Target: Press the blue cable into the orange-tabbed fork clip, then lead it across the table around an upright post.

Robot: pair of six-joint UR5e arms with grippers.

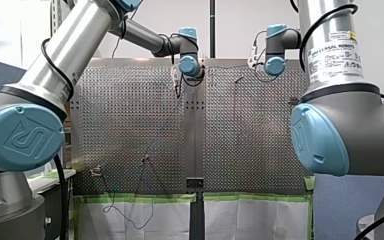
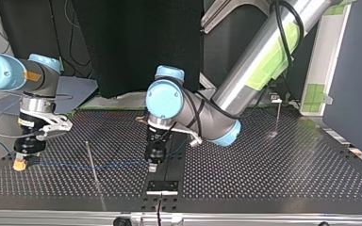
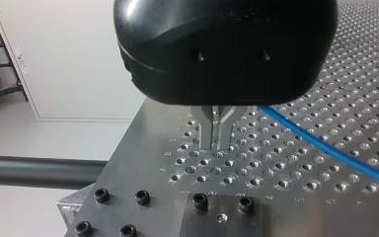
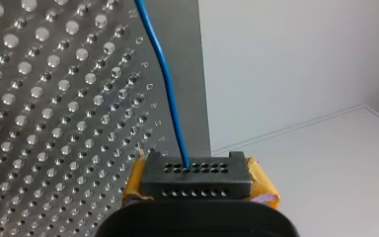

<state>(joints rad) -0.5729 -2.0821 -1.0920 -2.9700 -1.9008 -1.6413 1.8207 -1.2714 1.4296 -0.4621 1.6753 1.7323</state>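
The blue cable [image 2: 99,165] lies low over the perforated table [image 2: 264,165], running between my two grippers. My right gripper [image 2: 20,165], at the top view's left, has its yellow pads [image 4: 264,190] shut on a black holed block [image 4: 197,177]. The blue cable [image 4: 165,74] leaves that block across the table. My left gripper [image 2: 152,167] stands near the middle. Its metal fingers [image 3: 212,131] are shut, tips just above the plate, with nothing visible between them. The cable [image 3: 325,148] emerges from behind the left gripper [image 3: 217,143], close beside the fingers. A thin upright post [image 2: 90,157] stands between the grippers. I cannot make out the orange-tabbed clip.
A second thin post [image 2: 278,115] stands at the top view's far right. A black bolted plate [image 2: 162,186] sits at the table edge below my left gripper; in the left wrist view its bolts [image 3: 200,201] are just ahead of the fingers. A small fitting [image 2: 140,120] shows behind my left wrist.
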